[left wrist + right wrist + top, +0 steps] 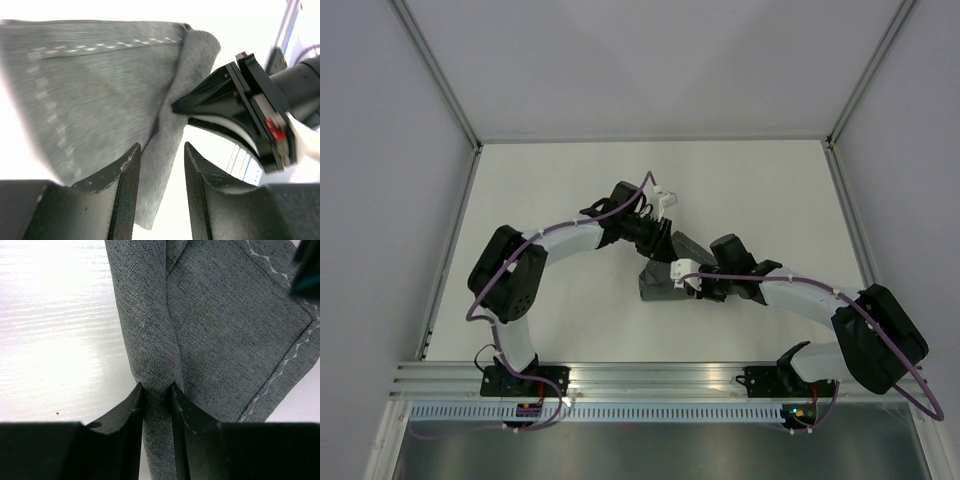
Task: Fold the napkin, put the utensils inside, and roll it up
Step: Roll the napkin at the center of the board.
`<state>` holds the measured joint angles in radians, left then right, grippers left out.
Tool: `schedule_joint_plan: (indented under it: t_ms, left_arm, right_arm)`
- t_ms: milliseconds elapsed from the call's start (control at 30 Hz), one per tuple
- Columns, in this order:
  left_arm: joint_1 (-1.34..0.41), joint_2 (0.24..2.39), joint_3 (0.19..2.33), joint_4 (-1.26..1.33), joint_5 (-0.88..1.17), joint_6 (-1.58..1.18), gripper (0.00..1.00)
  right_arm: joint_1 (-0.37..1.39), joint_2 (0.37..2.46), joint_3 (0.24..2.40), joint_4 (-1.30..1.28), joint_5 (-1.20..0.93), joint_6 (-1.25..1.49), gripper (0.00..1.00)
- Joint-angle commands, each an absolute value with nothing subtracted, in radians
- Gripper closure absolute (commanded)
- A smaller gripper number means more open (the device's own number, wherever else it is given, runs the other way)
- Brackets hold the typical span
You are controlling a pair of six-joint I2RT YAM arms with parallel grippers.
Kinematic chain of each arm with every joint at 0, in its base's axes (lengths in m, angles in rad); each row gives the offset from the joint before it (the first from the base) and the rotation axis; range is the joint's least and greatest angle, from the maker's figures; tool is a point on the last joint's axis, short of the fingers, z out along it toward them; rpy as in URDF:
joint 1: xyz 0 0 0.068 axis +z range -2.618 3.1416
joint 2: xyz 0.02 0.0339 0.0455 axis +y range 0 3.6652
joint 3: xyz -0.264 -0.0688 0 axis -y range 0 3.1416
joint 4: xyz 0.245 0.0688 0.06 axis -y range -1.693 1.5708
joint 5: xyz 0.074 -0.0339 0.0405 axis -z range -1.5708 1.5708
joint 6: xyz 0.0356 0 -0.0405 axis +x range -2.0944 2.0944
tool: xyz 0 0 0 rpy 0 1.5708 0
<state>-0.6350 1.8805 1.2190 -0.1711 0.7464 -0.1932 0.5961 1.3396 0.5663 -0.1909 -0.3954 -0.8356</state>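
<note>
Pinching a gathered fold of the napkin [225, 330], the right hand [157, 387] has both fingers pressed tight on the grey cloth, which fans out beyond its fingertips above the white desk [55, 315]. The left hand [161, 150] meets it from the opposite side with fingers spread. I cannot tell whether they touch the cloth.
</note>
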Motion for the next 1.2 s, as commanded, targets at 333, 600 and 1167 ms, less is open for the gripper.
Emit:
schedule_joint_plan:
  t_ms: [333, 600, 1167]
  left_arm:
    - [-0.574, 1.306, 0.792, 0.225, 0.276, -0.278, 0.58]
    - [-0.604, 0.974, 0.598, 0.278, 0.221, -0.125, 0.56]
    - [-1.029, 1.317, 0.698, 0.229, -0.012, 0.253, 0.50]
  right_arm:
    - [0.532, 1.706, 0.863, -0.707, -0.581, -0.914, 0.89]
    - [0.450, 1.968, 1.106, -0.943, -0.638, -0.982, 0.89]
    - [0.408, 2.193, 1.308, -0.989, -0.606, -0.902, 0.89]
